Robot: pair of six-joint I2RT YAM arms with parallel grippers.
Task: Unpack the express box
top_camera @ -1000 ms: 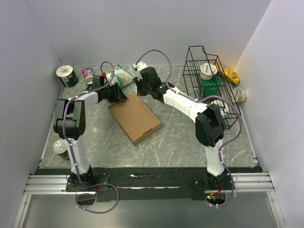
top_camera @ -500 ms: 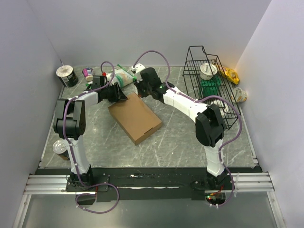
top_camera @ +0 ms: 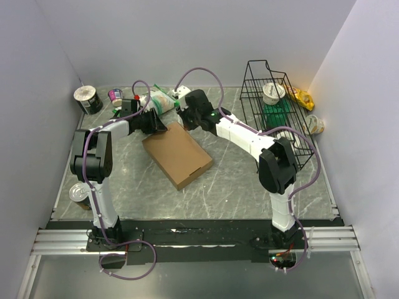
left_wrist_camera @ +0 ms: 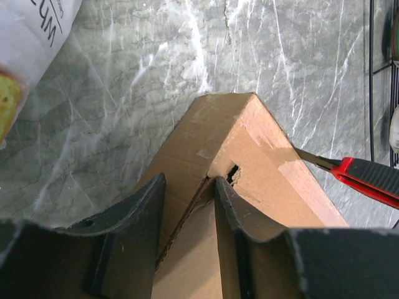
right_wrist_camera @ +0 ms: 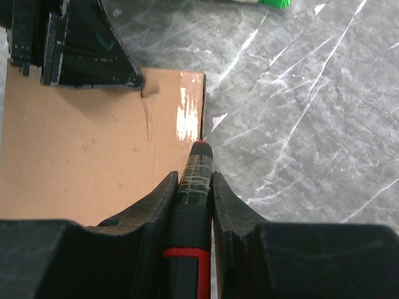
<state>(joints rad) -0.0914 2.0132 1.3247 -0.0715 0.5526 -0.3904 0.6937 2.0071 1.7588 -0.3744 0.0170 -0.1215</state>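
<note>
The express box (top_camera: 176,154), flat brown cardboard, lies slantwise in the middle of the table. My left gripper (top_camera: 159,124) sits at its far left corner. In the left wrist view the left gripper (left_wrist_camera: 190,180) has its jaws astride the torn corner flap of the box (left_wrist_camera: 230,118), part open. My right gripper (top_camera: 181,116) is at the box's far edge. In its own view the right gripper (right_wrist_camera: 194,177) is shut on a black-and-red cutter (right_wrist_camera: 193,205). The cutter's tip touches the box's edge (right_wrist_camera: 202,124). The cutter (left_wrist_camera: 368,177) also shows against the box's side.
A black wire basket (top_camera: 257,62) at the back right holds a cup (top_camera: 272,92) and a green packet (top_camera: 277,112). A yellow bag (top_camera: 303,98) and a cup (top_camera: 314,124) lie beyond it. A green-and-white snack bag (top_camera: 159,99), a small purple cup (top_camera: 115,96) and a can (top_camera: 88,99) stand at the back left. Another can (top_camera: 80,193) is at the near left.
My left jaws have narrowed a little onto the box corner. The right gripper with the cutter has barely moved at the box's far edge.
</note>
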